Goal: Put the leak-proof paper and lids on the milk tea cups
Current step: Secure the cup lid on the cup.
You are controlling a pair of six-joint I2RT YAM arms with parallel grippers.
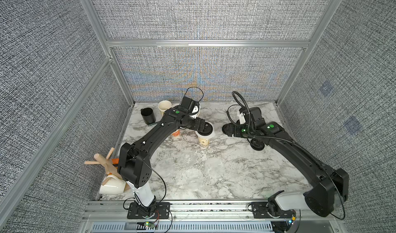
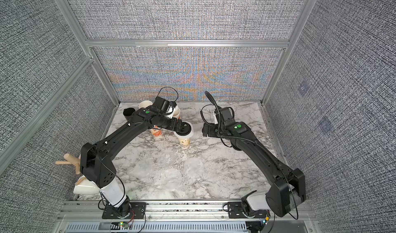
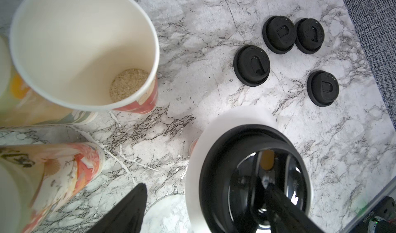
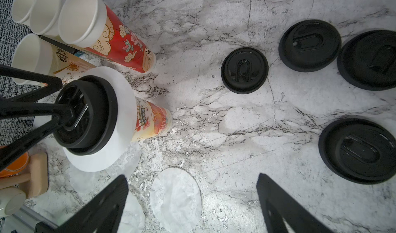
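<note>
On the marble table [image 4: 214, 118], back left of centre: five tall paper cups.

1. Capped cup [image 4: 153, 120], nearest the middle. A round paper sheet [image 4: 122, 97] lies over its mouth, edge sticking out all round, and a black lid [image 4: 96, 105] sits on top of it.
2. Open cups [image 4: 81, 17], four, crowded behind the capped cup. Their mouths are bare (one holds some grainy stuff [image 3: 128, 84] at the bottom).
3. Loose sheets [image 4: 175, 199], flat on the table just in front of the capped cup. At least three, perhaps more; they are faint against the marble.
4. Spare lids [image 4: 244, 70], four, lying to the right and well apart from the cups.
5. Left arm [image 1: 150, 139]: jaws apart and clamped on nothing. One finger [image 3: 278, 199] dips into the lid's hollow; the other is clear of the cup's side.
6. Right arm [image 1: 300, 159]: jaws wide apart and empty, hanging over the table between the loose sheets and the spare lids.

Step in hand, as judged: one cup of five is covered and four wait.

The next move brings the right gripper in to the lid on the capped cup, where the left gripper stays. Later, one edge of a loose sheet must be pinched without dragging its neighbours. The sheet then goes centred over an open cup, carefully, since those cups stand close and look easy to tip.
</note>
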